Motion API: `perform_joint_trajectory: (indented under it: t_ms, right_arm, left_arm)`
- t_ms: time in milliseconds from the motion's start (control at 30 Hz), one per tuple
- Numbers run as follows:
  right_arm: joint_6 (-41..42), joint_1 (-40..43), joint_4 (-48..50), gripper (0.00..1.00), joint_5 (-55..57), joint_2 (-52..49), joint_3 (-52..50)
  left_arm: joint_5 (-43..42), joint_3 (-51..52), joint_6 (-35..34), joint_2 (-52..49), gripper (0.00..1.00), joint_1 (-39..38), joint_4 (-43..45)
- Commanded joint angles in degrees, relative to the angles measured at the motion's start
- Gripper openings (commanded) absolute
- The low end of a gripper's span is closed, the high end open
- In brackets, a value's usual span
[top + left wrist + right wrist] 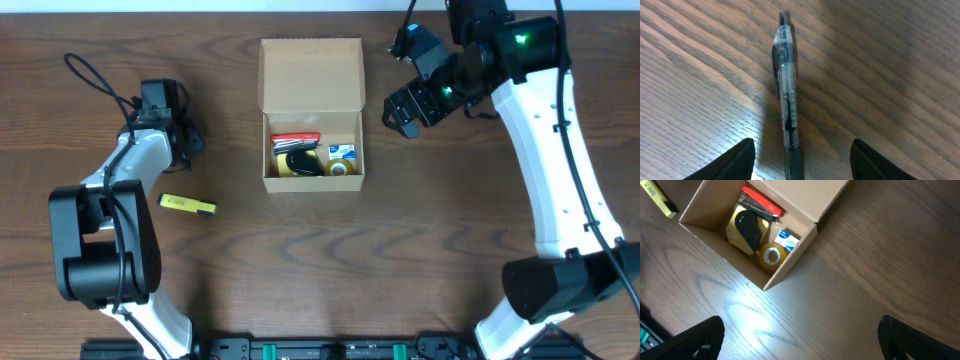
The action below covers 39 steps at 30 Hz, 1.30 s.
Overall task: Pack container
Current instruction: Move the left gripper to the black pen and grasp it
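Closest to the lens, low in the left wrist view: dark fingertips of the left gripper. Stands partly open, one finger on each side of a clear-barrelled plastic pen with black clip. Touches neither side of it, with bare dark wood-grain table showing in both gaps. Holds nothing.

Further right, seen from overhead: a short yellow highlighter with a black end. Lies flat on the wood beside the left arm, well apart from the box.

Next, at mid-table toward the far edge: the small rectangular tan cardboard container. Stands upright and open, plain and unmarked, with the hinged flap lid folded back on the far side. Holds a red-and-black flat item along the back, a black-and-yellow rounded piece at front left, a small blue-and-white packet and a roll of clear tape at the right. Sits about half full, contents below the rim.

Rightmost: the right gripper, near the flap's right edge and clear of the box. Gapes at full width in its own view, nothing between the fingers.
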<state>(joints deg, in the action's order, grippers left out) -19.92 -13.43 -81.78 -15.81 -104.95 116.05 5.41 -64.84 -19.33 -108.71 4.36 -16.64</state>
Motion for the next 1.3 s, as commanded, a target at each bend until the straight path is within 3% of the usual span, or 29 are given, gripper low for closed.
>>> perform_joint_trajectory:
  t_ms: [0,433,800,1067,1267]
  right_arm:
    - [-0.28,-0.52,-0.04,0.99,-0.07,-0.07,0.02]
    - [-0.31,-0.52,-0.04,0.99,-0.07,-0.07,0.02]
    - [-0.28,-0.52,-0.04,0.99,-0.07,-0.07,0.0]
    - [-0.28,-0.52,-0.04,0.99,-0.07,-0.07,0.02]
    - [-0.31,-0.52,-0.04,0.99,-0.07,-0.07,0.02]
  left_arm:
    - [-0.48,0.46,1.2,-0.81,0.57,0.2,0.04]
    - [-2.27,0.48,1.53,-3.63,0.47,0.22,0.02]
    - [-2.34,0.48,1.29,-3.63,0.06,0.22,0.0]
    - [-6.62,-1.99,1.86,-3.19,0.06,0.22,0.0]
    - [-13.68,-11.52,16.15,-0.37,0.06,0.04,-5.11]
